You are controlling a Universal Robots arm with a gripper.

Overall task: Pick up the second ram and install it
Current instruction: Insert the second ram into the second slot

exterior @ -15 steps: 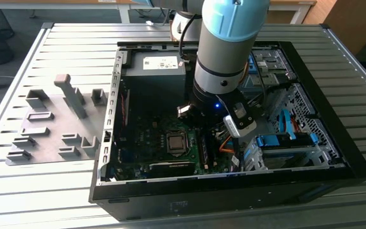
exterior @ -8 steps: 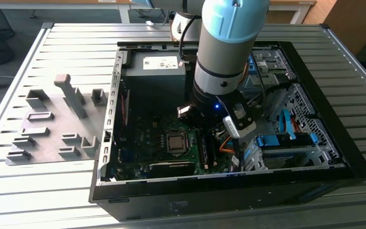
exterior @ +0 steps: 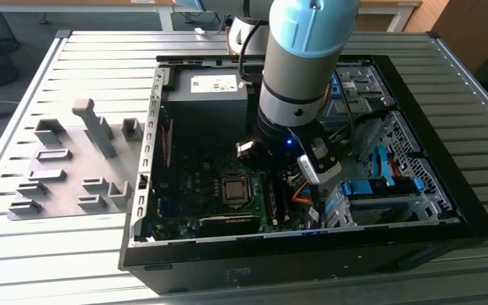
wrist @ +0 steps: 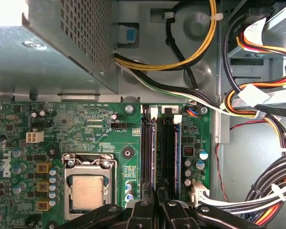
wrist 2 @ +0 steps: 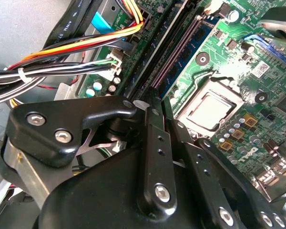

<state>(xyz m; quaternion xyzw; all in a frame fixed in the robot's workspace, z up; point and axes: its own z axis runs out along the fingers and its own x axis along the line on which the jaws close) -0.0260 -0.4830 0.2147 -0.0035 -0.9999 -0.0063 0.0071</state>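
The second ram (wrist 2: pixel 174 55) shows as a thin edge lying along a black memory slot on the green motherboard (wrist: pixel 86 124). It runs out from between the black fingers of my gripper (wrist 2: pixel 157 102), which is shut on its near end. In the first wrist view the same thin edge (wrist: pixel 155 152) leads down the slot into the gripper (wrist: pixel 157 193). One slot over stands another blue-green stick with dark chips (wrist 2: pixel 193 45), seated upright. In the exterior view my arm (exterior: pixel 299 82) reaches straight down into the open computer case (exterior: pixel 473 210).
A grey power supply box (wrist: pixel 52 43) lies beyond the slots' far end. Bundled cables (wrist: pixel 257 95) run along one side, and the processor socket (wrist: pixel 88 191) is on the other. A grey fixture plate with blocks (exterior: pixel 74 165) lies at the exterior view's left.
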